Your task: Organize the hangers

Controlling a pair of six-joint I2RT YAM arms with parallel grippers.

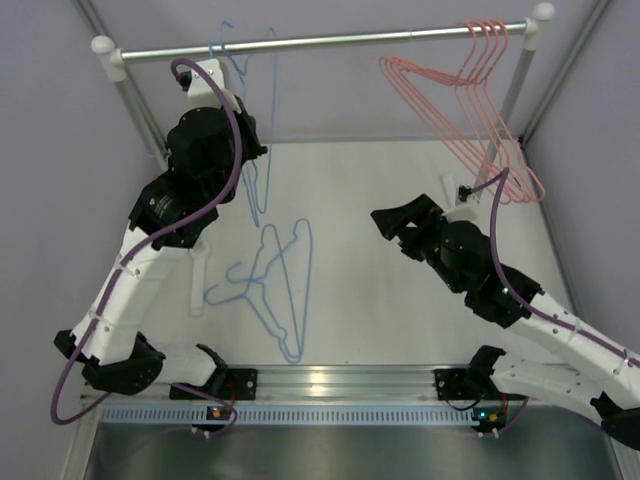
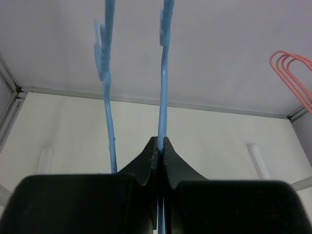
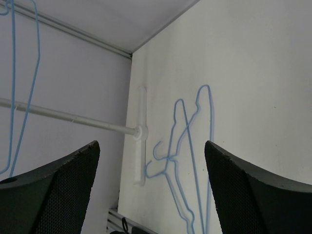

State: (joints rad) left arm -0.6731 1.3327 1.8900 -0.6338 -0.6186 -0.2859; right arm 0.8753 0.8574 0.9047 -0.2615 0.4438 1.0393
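My left gripper [image 1: 252, 128] is raised near the silver rail [image 1: 350, 38] and shut on the wire of a light blue hanger [image 1: 270, 100]. In the left wrist view the jaws [image 2: 162, 142] pinch that wire [image 2: 164, 87], and a second blue hanger [image 2: 108, 97] hangs just left of it. Several pink hangers [image 1: 487, 55] hang on the right end of the rail and show at the edge of the left wrist view [image 2: 292, 73]. Two blue hangers [image 1: 285, 290] lie crossed on the table, also seen in the right wrist view [image 3: 167, 159]. My right gripper [image 1: 392, 230] [image 3: 151, 144] is open and empty above the table, to their right.
The rail rests on two slanted white posts, left [image 1: 140, 110] and right [image 1: 510, 100]. A white rack foot [image 1: 200, 280] [image 3: 140, 146] lies on the table left of the loose hangers. Grey walls close in the sides and back. An aluminium bar [image 1: 340, 380] runs along the near edge.
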